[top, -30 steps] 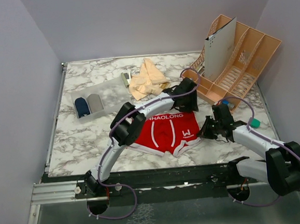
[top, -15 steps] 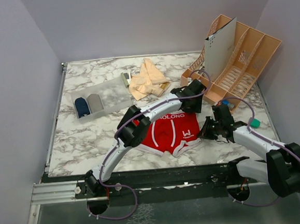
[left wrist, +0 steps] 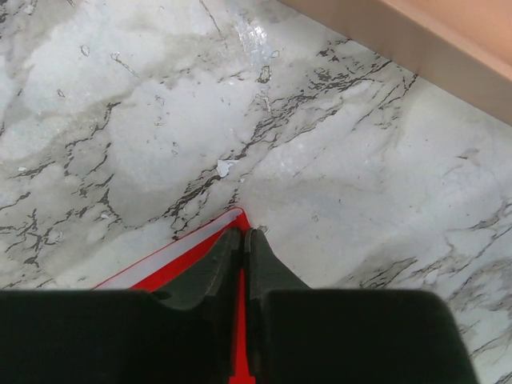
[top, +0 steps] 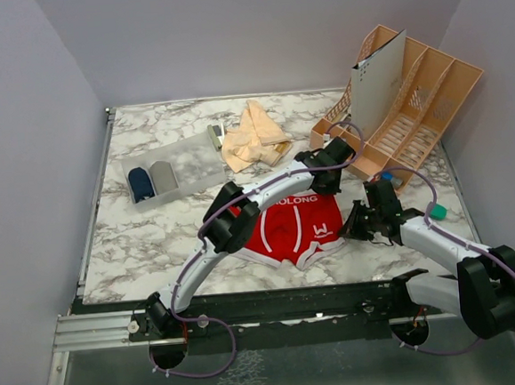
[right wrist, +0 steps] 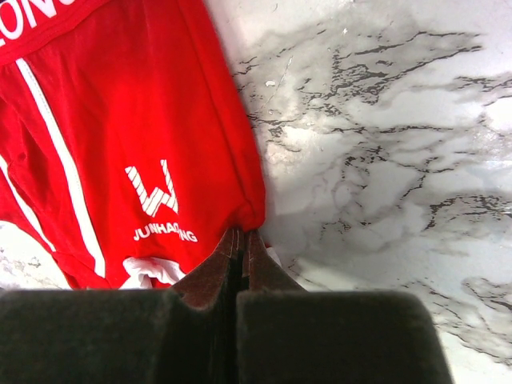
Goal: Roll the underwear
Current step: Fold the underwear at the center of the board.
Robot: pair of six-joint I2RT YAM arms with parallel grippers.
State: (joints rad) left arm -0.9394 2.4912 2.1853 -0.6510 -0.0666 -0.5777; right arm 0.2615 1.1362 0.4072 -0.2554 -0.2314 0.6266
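Your left fingers are pressed together on the far right corner of the red underwear. A sliver of red cloth and its white edge is caught between the tips. Just past them is bare marble table, and the base of the peach-coloured rack crosses the upper right corner of the wrist view.

Your right fingers are clenched too, nipping the right-hand hem of the same garment low on its leg, just beside the white "W" logo. The cloth draws to a small point where it enters the tips.

From above, the red underwear lies flat and unrolled on the near middle of the table. Its waistband faces the far side with white lettering along it, and white stripes run down the front. Your left arm arches across the waistband side to reach that far corner, while your right arm comes in low from the right.

Farther back, the peach underwear sits in a loose crumpled heap near the centre rear. To its left a clear tray holds a dark blue roll and a grey roll side by side at its left end. The rack stands tilted at the rear right corner, with a white panel leaning in it.
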